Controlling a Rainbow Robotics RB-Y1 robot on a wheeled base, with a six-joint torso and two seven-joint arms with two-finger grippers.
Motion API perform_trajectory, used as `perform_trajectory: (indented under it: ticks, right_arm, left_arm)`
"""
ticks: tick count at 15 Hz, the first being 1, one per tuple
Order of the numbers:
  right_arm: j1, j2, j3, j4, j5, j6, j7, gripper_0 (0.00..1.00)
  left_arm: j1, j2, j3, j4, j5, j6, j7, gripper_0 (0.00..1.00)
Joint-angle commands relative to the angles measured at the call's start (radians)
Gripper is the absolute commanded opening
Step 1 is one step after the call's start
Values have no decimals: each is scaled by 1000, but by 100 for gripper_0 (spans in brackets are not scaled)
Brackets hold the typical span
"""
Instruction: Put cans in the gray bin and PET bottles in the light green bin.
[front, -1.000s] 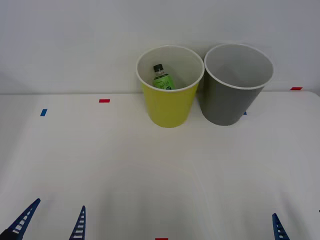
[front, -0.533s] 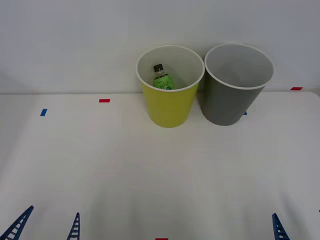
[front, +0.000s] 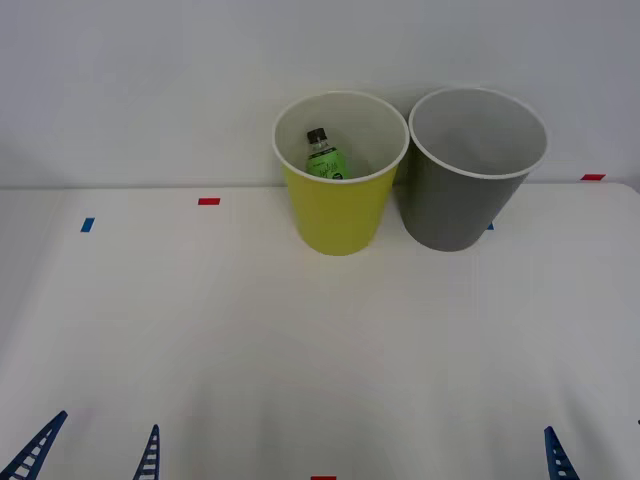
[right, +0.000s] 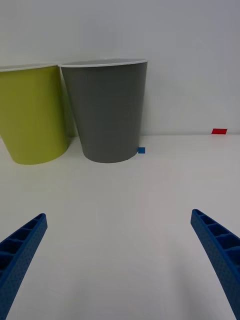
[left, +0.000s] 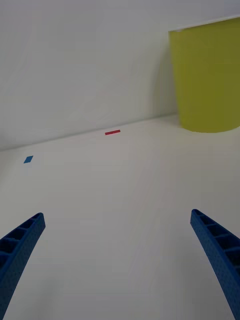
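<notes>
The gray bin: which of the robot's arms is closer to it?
The right. The right gripper waits at the table's near edge, facing the gray bin. The left gripper sits farther off, beyond the light green bin.

A plain white matte surface fills the lower part of the front view and runs back to meet a bare, pale grey-white wall. Small tape markers lie flat on the surface: a red rectangle and a blue square toward the left, another red rectangle at the far right, and a red strip at the near edge. Lighting is soft and even, with faint shadows.
</notes>
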Motion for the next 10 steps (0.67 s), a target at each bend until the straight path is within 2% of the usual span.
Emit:
perform_trajectory:
  ticks: [1,10]
  right_arm:
    - [0,0,0,0,0,0,0,100]
    - [0,0,0,0,0,0,0,100]
  left_arm:
    - [0,0,0,0,0,0,0,100]
    - [0,0,0,0,0,0,0,100]
